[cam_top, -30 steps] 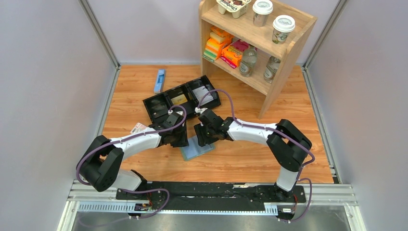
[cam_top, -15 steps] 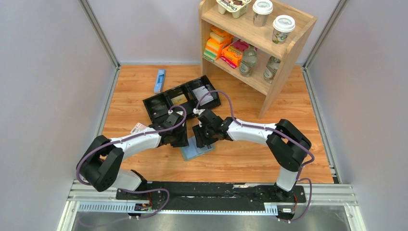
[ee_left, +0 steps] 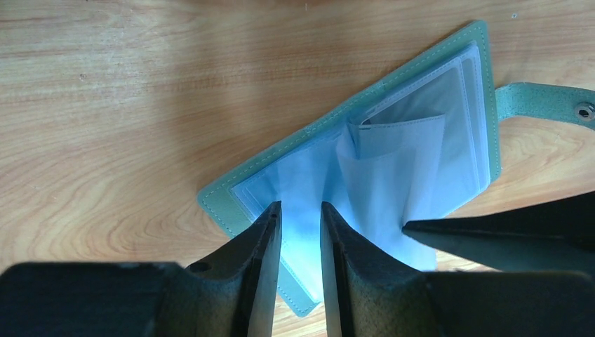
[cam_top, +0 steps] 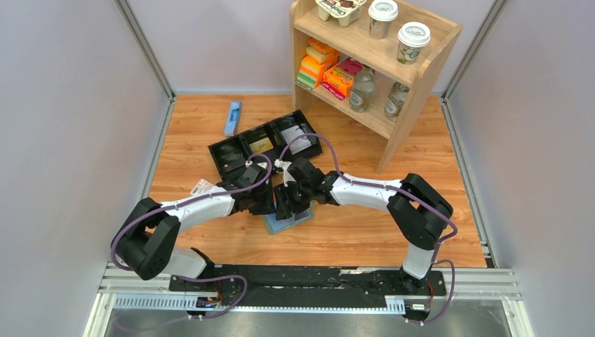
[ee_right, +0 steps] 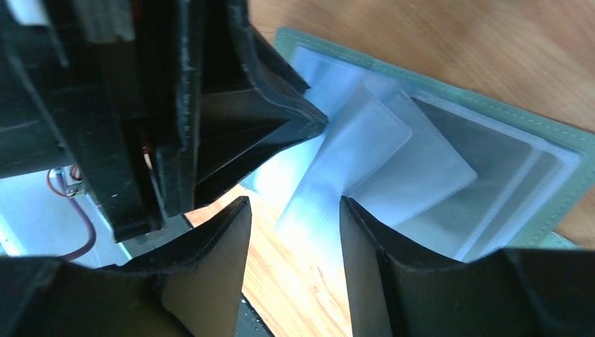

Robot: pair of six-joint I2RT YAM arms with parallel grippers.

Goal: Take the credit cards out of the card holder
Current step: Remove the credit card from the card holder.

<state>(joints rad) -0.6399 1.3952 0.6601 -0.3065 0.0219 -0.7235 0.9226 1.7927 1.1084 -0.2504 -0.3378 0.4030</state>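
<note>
- Top view: the card holder point(cam_top: 284, 224) lies open on the wooden table point(cam_top: 351, 232), at 6 o'clock from the black three-compartment tray point(cam_top: 238, 156). Its long axis runs about 8 to 2 o'clock. The left gripper point(cam_top: 269, 203) and right gripper point(cam_top: 286, 203) meet over it and hide most of it. A pink-and-white packet point(cam_top: 203, 187) lies at 9 o'clock, and a wooden shelf point(cam_top: 407, 77) stands at 1 o'clock.
- Left wrist view: the grey-green cover runs from 8 to 2 o'clock, and its closing tab point(ee_left: 544, 100) points to 3 o'clock. Pale blue clear sleeves point(ee_left: 393, 161) fan up. The left gripper's fingers stand a narrow slit apart over one sleeve.
- Right wrist view: the right gripper's fingers are wide apart with a lifted sleeve leaf between them. The left gripper's tip blocks the 10 o'clock side.
</note>
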